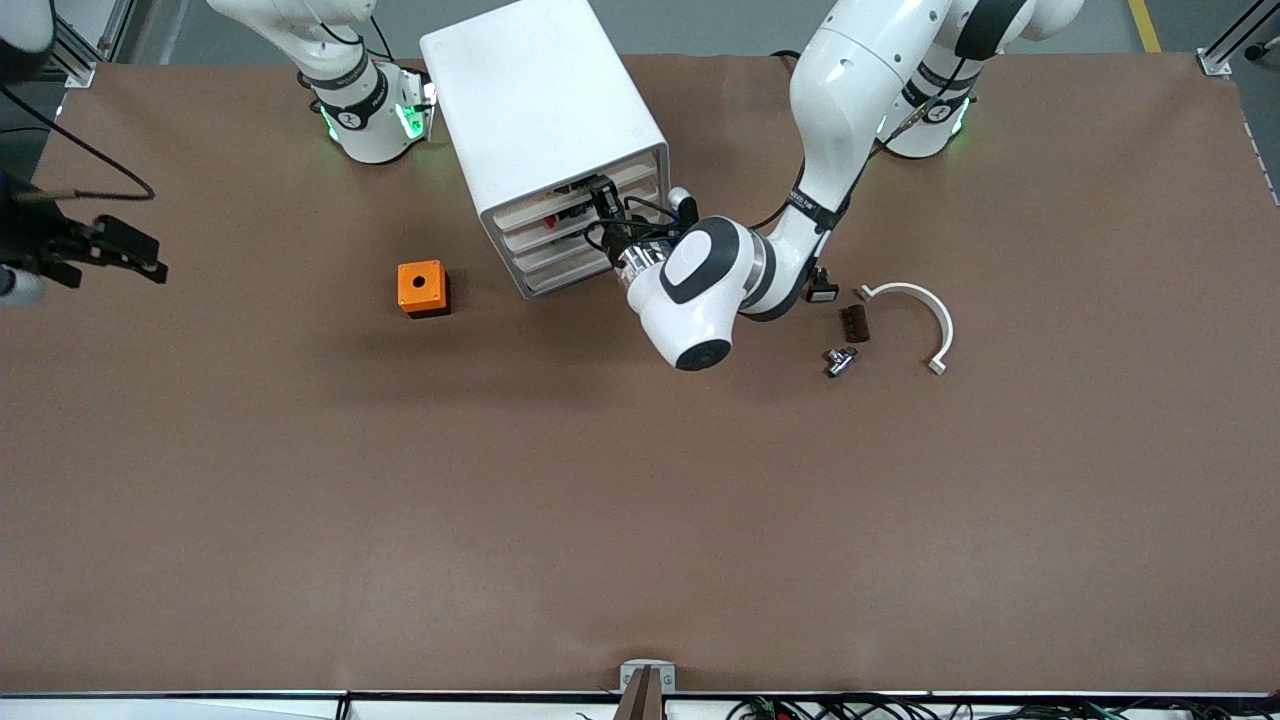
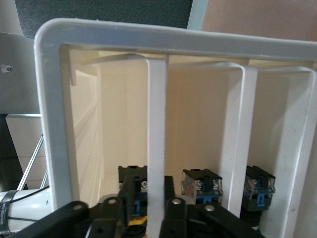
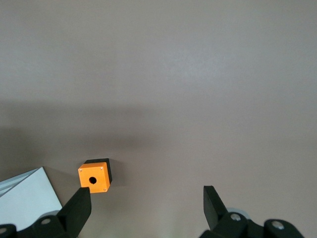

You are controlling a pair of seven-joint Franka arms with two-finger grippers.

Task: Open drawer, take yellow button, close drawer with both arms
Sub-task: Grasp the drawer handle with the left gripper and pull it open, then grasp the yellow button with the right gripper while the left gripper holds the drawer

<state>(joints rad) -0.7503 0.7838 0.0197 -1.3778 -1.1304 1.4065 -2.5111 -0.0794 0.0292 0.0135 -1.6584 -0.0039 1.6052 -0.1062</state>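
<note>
Cabinet (image 1: 545,105) on table (image 1: 640,500), turned so the four tray fronts face the left arm (image 1: 850,120); suits a straight reach and pull.

Left arm bent down to those fronts, wrist level with them, probably to draw a tray out along its slide. Right arm (image 1: 340,70) waiting, its gripper (image 1: 120,250) up over the table at the right arm's end, fingers spread wide on nothing; likely held back until the tray is out and a second hand is wanted for the pick or the closing.

Drawer front strip (image 2: 157,148) seen edge-on in left wrist view, pale and thin. Left gripper (image 2: 148,198) closing onto that strip, one finger (image 2: 130,194) on each side. Grip aimed at the strip's base, apparently for a firm pull. Drawer not visibly out yet.

Orange cube (image 1: 422,288) with hole on table beside cabinet, toward the right arm's end; not the target.

Button (image 2: 132,191) inside the cabinet just past the strip: black body, bluish end, a sliver of yellow cap showing under the finger. Two similar units (image 2: 202,186) in neighbouring trays.
</note>
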